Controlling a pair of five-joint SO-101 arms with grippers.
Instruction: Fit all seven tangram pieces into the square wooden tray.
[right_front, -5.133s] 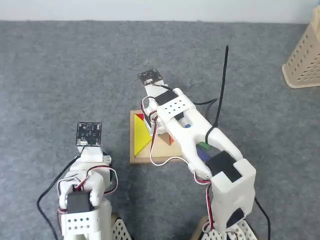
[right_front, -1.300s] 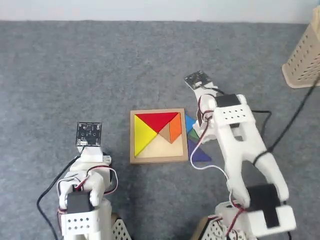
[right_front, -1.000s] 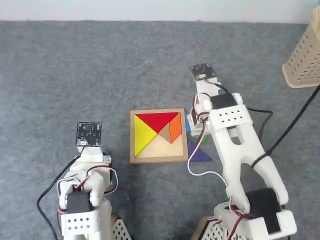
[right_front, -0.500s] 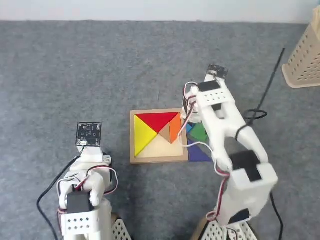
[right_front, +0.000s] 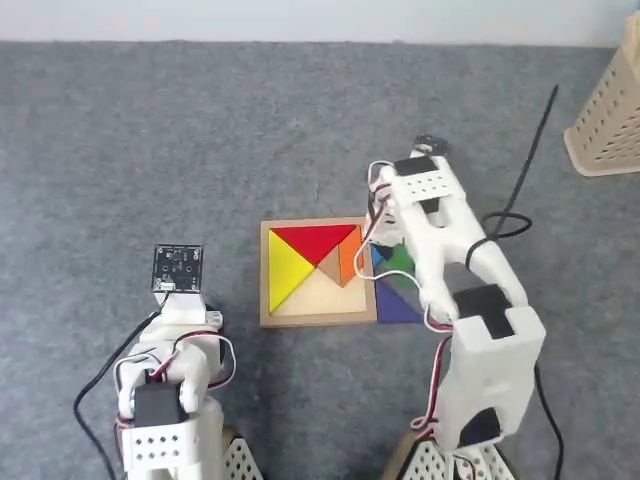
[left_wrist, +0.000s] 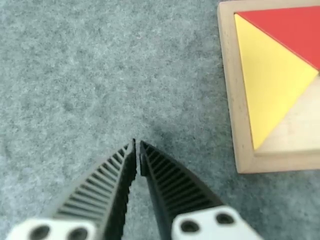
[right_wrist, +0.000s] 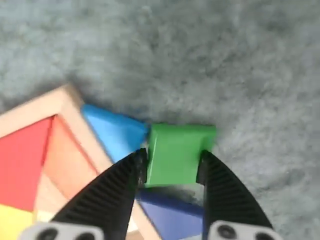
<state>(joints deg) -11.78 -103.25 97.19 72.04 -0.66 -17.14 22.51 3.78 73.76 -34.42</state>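
The square wooden tray (right_front: 266, 290) lies mid-table with a red triangle (right_front: 318, 240), a yellow triangle (right_front: 285, 270), an orange piece (right_front: 351, 262) and a small brown triangle (right_front: 328, 266) in it. Against its right side lie a light blue triangle (right_front: 379, 256), a green square (right_front: 401, 262) and a dark blue triangle (right_front: 398, 306). My right gripper (right_wrist: 171, 156) is down at the green square (right_wrist: 180, 145), one finger pressed on each side of it. The light blue triangle (right_wrist: 117, 131) touches the square. My left gripper (left_wrist: 138, 145) is shut over bare carpet beside the tray's corner (left_wrist: 245, 150).
A beige slatted basket (right_front: 610, 110) stands at the far right edge. A black cable (right_front: 530, 160) rises behind the right arm. The left arm (right_front: 165, 380) sits at the near left. Grey carpet covers the table.
The right arm left the tray, swung to its right side and came down over the green square. The left arm has kept still.
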